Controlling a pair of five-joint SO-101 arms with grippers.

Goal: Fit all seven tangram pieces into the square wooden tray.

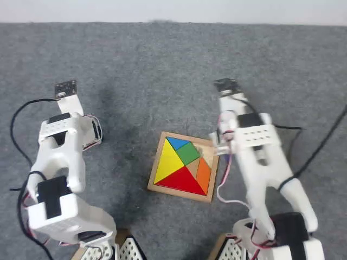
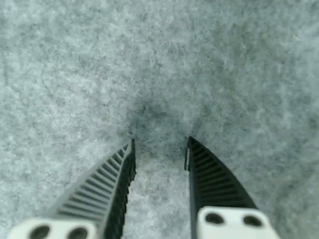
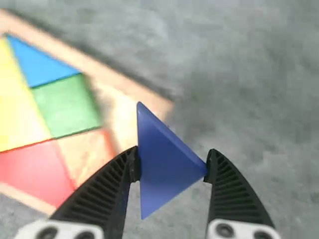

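Note:
The square wooden tray [image 1: 212, 142] lies mid-table and holds a light blue triangle [image 1: 176, 143], a green square [image 1: 188, 153], a yellow triangle [image 1: 167, 161], a red triangle [image 1: 181, 181] and an orange piece [image 1: 204, 174]. My right gripper [image 3: 169, 167] is shut on a dark blue triangle [image 3: 162, 164], held just above the tray's rim [image 3: 127, 84] by a corner, next to a bare wooden gap [image 3: 124, 122]. The right arm [image 1: 255, 143] stands at the tray's right side. My left gripper [image 2: 159, 149] is open over bare carpet, with the left arm [image 1: 59, 141] far left of the tray.
Grey carpet [image 1: 162, 70] covers the whole table. Black cables [image 1: 320, 146] trail beside the right arm, and others loop around the left arm. The arm bases [image 1: 130, 249] stand at the near edge.

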